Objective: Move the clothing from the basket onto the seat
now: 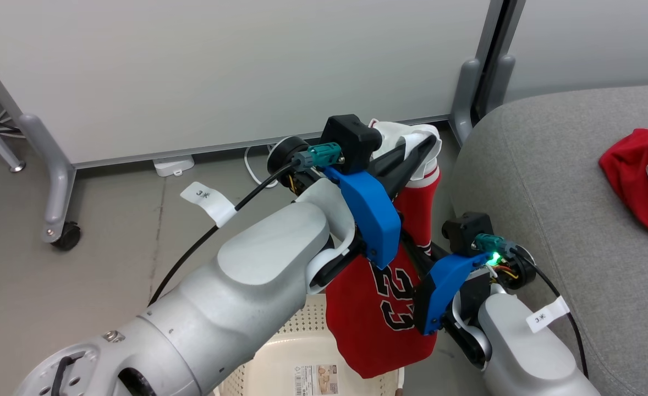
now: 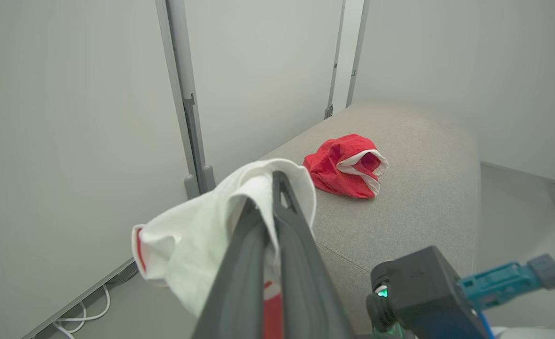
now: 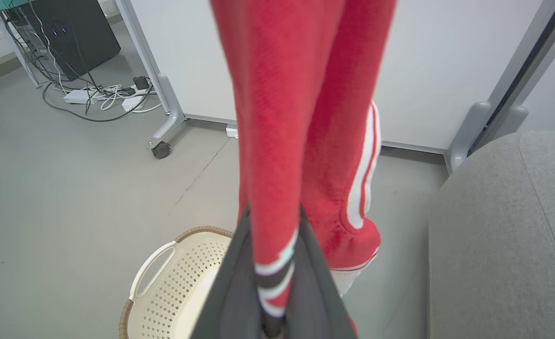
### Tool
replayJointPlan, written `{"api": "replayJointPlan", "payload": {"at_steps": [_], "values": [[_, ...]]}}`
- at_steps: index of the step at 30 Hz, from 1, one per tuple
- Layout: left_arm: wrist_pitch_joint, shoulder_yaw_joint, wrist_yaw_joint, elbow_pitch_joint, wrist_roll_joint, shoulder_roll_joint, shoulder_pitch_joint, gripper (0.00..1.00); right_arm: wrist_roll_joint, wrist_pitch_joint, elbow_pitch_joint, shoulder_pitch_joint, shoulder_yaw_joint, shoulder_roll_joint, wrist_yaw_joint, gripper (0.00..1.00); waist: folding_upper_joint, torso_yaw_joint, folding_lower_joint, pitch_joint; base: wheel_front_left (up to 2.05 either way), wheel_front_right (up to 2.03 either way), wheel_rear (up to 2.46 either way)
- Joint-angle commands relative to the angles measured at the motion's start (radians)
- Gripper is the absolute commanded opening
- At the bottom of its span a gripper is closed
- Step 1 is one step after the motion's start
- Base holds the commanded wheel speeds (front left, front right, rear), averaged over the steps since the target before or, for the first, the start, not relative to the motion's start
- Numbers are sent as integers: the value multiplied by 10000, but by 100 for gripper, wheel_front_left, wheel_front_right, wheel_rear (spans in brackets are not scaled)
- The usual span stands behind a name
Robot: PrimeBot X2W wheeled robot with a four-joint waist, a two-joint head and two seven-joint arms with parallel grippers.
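The red jersey (image 1: pixel 379 308) with the black 23 hangs in the air, its lower part over the cream basket (image 1: pixel 296 330). My left gripper (image 1: pixel 420 148) is shut on its white-trimmed top edge (image 2: pixel 202 235). My right gripper (image 1: pixel 412 245) is shut on a striped hem lower down (image 3: pixel 273 278). The basket (image 3: pixel 164 282) stands on the floor just left of the grey seat (image 1: pixel 549 181). A second red garment (image 1: pixel 640 176) with white trim lies crumpled on the seat (image 2: pixel 414 188), beyond my left gripper (image 2: pixel 277 181).
White partition panels on grey wheeled feet (image 1: pixel 62 231) stand behind the basket. A power strip (image 1: pixel 174 165) and white cables lie at their base. More cables (image 3: pixel 98 94) and a black case (image 3: pixel 65 33) sit far left. Grey floor (image 3: pixel 70 197) lies open to the left.
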Motion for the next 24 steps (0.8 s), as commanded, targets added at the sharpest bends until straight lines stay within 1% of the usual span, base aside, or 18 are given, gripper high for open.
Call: {"api": "replayJointPlan", "payload": {"at_steps": [1, 9, 10, 11, 12, 13, 24], "values": [[-74, 4, 42, 18, -63, -2, -155, 0, 1, -75, 54, -154, 30, -5, 5, 0, 0, -5, 0, 1, 0, 0, 0], [34, -109, 84, 64, -192, -1, -128, 0, 88, -187, 264, -257, 125, -5, 5, 0, 0, -35, 0, 31, 0, 0, 0], [47, -118, 77, 68, -204, -2, -143, 16, 69, -208, 286, -279, 136, -5, 5, 0, 0, -40, 0, 36, 0, 0, 0], [36, -131, 105, 75, -206, -2, -164, 63, 57, -222, 309, -301, 143, -5, 5, 0, 0, -43, 0, 40, 0, 0, 0], [12, -141, 119, 80, -204, -2, -176, 92, 39, -227, 332, -322, 148, -5, 5, 0, 0, -47, 0, 42, 0, 0, 0], [-9, -149, 143, 85, -225, -2, -176, 100, 28, -249, 356, -335, 152, -5, 5, 0, 0, -49, 0, 42, 0, 0, 0], [-54, -246, 203, 188, -319, -1, -164, 100, 109, -349, 471, -431, 215, -5, 5, 0, 0, -74, 0, 71, 0, 0, 0]]}}
